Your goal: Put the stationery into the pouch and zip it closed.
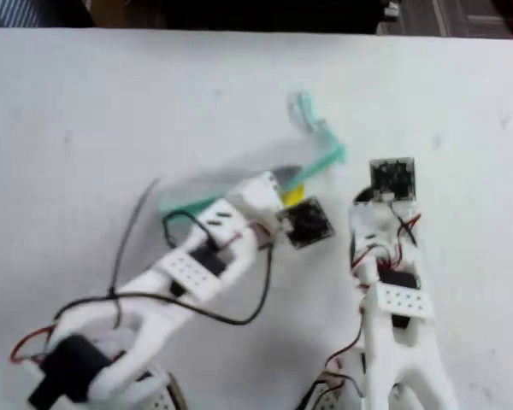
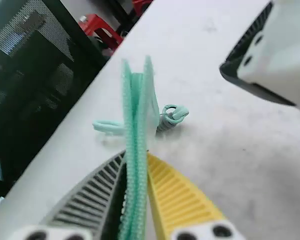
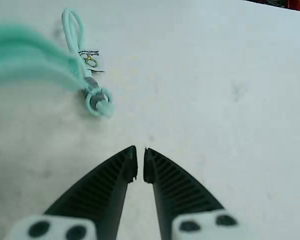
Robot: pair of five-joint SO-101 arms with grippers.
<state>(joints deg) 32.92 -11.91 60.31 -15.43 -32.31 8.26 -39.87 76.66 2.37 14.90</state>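
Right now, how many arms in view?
2. The left arm has its jaws clamped on the pouch zip edge; the right arm is beside it, jaws shut and empty, near the zip pull. None seem hidden.

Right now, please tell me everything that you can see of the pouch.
The pouch is mint green, with a woven-looking zip edge and a pale, see-through body. The left gripper is shut on that edge, between its grey and yellow fingers, holding it on edge above the white table. At its far end are a zipper pull with a ring, a thin cord loop and a small tag, which seem to rest on the table. Whether the zip is closed, I cannot tell.
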